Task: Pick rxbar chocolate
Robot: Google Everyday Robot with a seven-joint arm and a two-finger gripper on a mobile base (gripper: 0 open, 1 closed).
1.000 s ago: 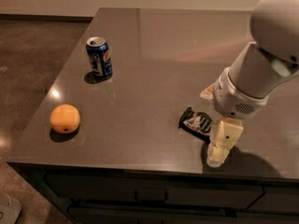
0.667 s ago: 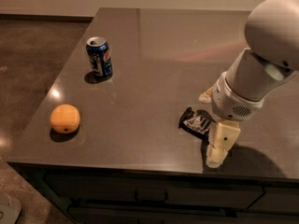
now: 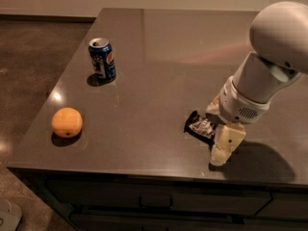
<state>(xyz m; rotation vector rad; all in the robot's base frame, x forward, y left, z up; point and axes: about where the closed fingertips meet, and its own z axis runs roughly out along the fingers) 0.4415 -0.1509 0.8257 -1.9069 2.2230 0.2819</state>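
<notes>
1. I am holding the gripper (image 3: 216, 134) low over the bench (image 3: 159, 57), close to the front edge and toward the front-right corner.
2. The rxbar chocolate (image 3: 200, 127) is lying flat on the bench there, angled to the front edge. Its right end is meeting the gripper, and its left end is showing clear.
3. From this view I cannot tell whether the gripper is open or already clamped on the bar.
4. My arm is reaching in from the right edge. The wrist is pitching steeply downward and the large white joint housing is sitting high above the right side of the bench.
5. For a sound pick, I am judging that the grip should cross the bar's narrow width, not its length, and sit as low as the surface permits.
6. The shiny wrapper is likely to slip, so closing should be slow and centred, followed by a straight vertical lift.
7. The soda can (image 3: 102, 59) near the left edge and the orange (image 3: 67, 122) by the front-left corner are standing well apart from the work area.
</notes>
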